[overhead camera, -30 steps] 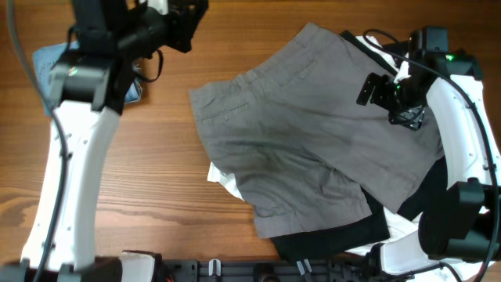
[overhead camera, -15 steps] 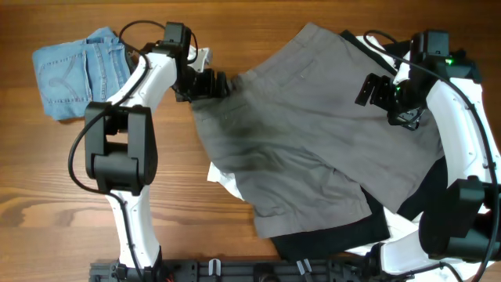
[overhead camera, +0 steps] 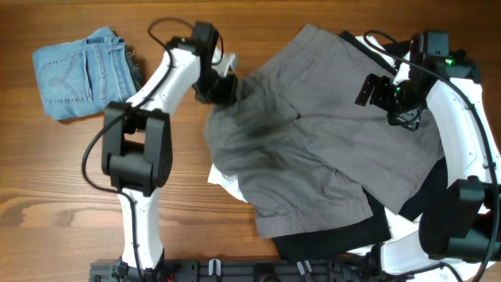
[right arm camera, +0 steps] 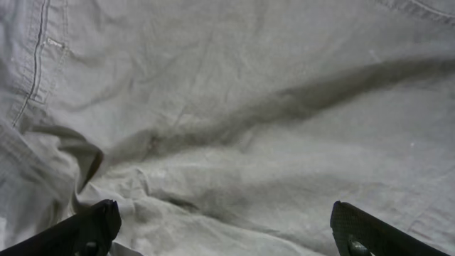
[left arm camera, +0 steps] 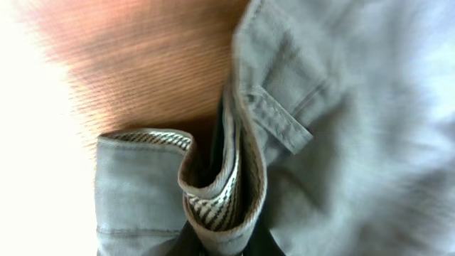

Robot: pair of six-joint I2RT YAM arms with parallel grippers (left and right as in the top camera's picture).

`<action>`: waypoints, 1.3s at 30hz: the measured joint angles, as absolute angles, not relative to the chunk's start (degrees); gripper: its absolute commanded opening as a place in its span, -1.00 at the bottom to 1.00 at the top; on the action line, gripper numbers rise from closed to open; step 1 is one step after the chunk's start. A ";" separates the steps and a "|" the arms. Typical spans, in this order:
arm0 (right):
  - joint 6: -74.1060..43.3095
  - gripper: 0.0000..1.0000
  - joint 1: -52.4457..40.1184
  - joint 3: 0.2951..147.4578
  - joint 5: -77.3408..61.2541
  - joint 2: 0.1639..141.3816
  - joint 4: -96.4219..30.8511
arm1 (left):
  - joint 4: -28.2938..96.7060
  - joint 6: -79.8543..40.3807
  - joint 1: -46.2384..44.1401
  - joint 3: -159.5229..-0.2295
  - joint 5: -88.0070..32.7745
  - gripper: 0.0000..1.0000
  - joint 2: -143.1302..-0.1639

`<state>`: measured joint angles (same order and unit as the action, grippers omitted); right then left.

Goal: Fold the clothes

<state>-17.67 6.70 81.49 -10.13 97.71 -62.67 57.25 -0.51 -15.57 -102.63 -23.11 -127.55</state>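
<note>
Large mid-grey shorts (overhead camera: 313, 133) lie spread over the table's middle and right, on top of a black garment (overhead camera: 337, 239) and a white one (overhead camera: 223, 182). My left gripper (overhead camera: 225, 88) is shut on the grey shorts' waistband at their upper left corner; the left wrist view shows the waistband fold with its striped lining (left arm camera: 217, 206) pinched between the fingers. My right gripper (overhead camera: 377, 90) hovers open over the shorts' right part; its two fingertips flank bare grey cloth (right arm camera: 234, 128). Folded light-blue denim shorts (overhead camera: 78, 70) lie at the far left.
Brown wooden tabletop (overhead camera: 94, 204) shows at the left and front. The black and white garments stick out from under the grey shorts at the front right, near my right arm's base (overhead camera: 462, 227).
My left arm has swung in from the far left to the grey shorts and shut on the waistband, dragging that corner to the right. My right arm has stayed still.
</note>
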 measured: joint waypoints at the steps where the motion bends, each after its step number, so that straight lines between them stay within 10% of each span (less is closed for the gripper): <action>1: -17.65 0.99 6.70 81.49 -10.31 97.71 -62.72 | 58.98 -0.54 -15.59 -106.32 -23.03 -0.92 -125.01; 10: -13.23 1.00 6.70 81.49 -14.55 97.71 -63.48 | 46.85 -0.51 -17.50 -117.56 -18.35 -0.92 -95.79; 25: -13.98 0.99 1.17 79.26 -11.92 97.71 -57.39 | 49.71 -0.49 -15.31 -117.32 -3.53 -0.92 -94.13; 30: -7.49 0.98 0.60 69.38 -21.08 97.80 -46.24 | 46.22 -0.27 -14.70 -116.99 23.31 -0.92 -83.24; 36: -7.49 -0.33 -8.80 59.18 -22.63 98.67 -27.53 | 46.33 -0.30 -11.81 -117.14 34.26 -0.92 -70.26; 39: -15.16 -0.37 -7.18 58.19 -14.87 103.18 -23.07 | 47.35 -0.49 -11.79 -117.27 33.69 -0.92 -69.95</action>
